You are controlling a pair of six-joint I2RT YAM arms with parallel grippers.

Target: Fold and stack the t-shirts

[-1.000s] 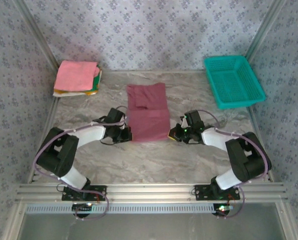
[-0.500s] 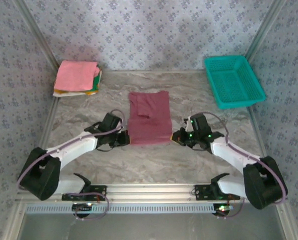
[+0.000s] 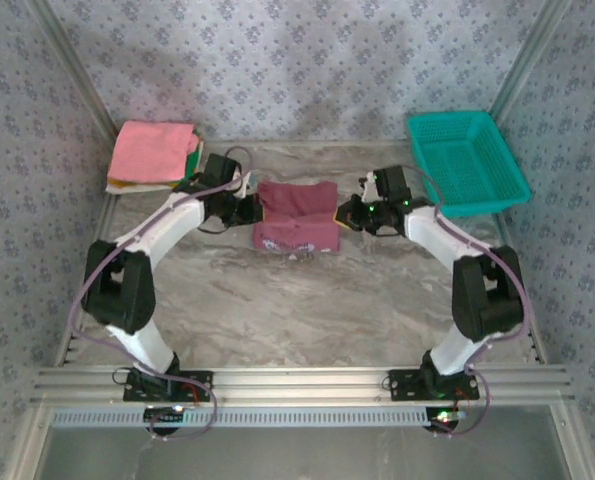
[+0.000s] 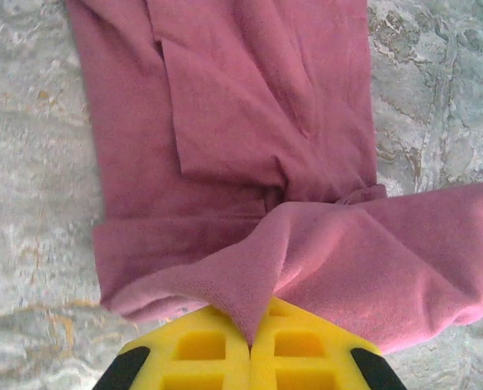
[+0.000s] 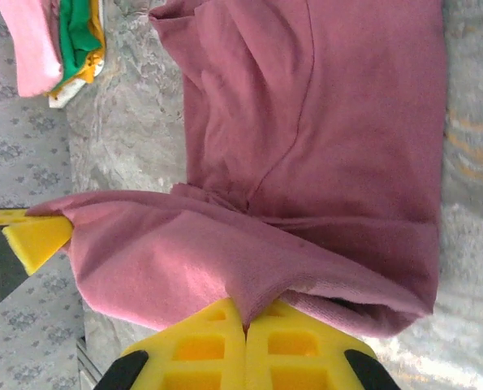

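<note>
Mid-fold, left claw (image 3: 247, 209) and right claw (image 3: 348, 213) each pinch the maroon shirt's (image 3: 295, 212) lifted edge; stacking onto the ten-o'clock pile (image 3: 154, 153) remains.

The maroon t-shirt (image 3: 295, 215) is soft matt cloth, the pads (image 4: 200, 345) smooth moulded yellow, the basket (image 3: 467, 160) plastic mesh.

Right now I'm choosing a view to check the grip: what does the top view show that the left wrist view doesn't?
Top's extra: the basket, the stack, the right tool. Left wrist's extra: a close look at the left tool, pads pressed together on a lifted fold of the shirt. Shared: the shirt and the table.
</note>
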